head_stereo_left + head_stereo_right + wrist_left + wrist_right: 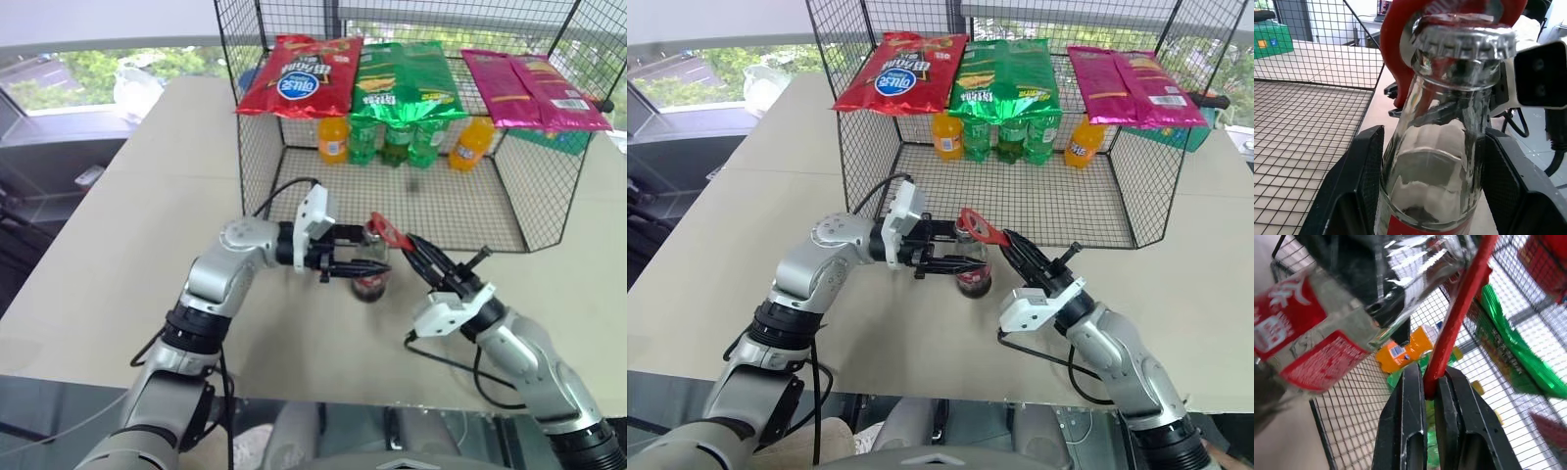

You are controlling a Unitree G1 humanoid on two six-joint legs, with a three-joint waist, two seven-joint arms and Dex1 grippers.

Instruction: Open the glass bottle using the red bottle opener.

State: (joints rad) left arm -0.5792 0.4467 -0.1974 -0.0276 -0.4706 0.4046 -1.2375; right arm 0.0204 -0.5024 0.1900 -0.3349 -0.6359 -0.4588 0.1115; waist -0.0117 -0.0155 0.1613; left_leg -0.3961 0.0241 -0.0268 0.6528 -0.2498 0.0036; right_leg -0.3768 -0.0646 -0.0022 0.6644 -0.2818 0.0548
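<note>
- My left pincer (355, 262) points sideways across my front and pinches the glass bottle (370, 276) at its shoulder, just under the neck; in the left wrist view one black finger (1359, 181) sits on each side of the clear glass, above the red label.
- My right pincer (1430, 382) is pressed together on the thin handle of the red bottle opener (386, 231), gripping it near the tail end, with the handle standing edge-on between the two pads.
- The opener's ring head lies over the silver cap (1464, 41); the left wrist view shows the red ring wrapping around behind and over the crimped edge. Whether its lip is hooked under the crimp, I cannot tell.
- The bottle stands on the desk (147, 245), just in front of the wire cage (257, 147) that holds the snack bags and plastic soda bottles.
- I judge the bottle rigid, smooth and slippery, fairly heavy for its size with the dark liquid low in it, and breakable if it tips or the neck takes a side load. My hold at the shoulder is the right place: close to the cap, so the prying force has little leverage to twist it.
- The opener looks flat and stiff. Held this far back it gives good leverage, but the narrow handle could roll or slip between my pads when I lift.
</note>
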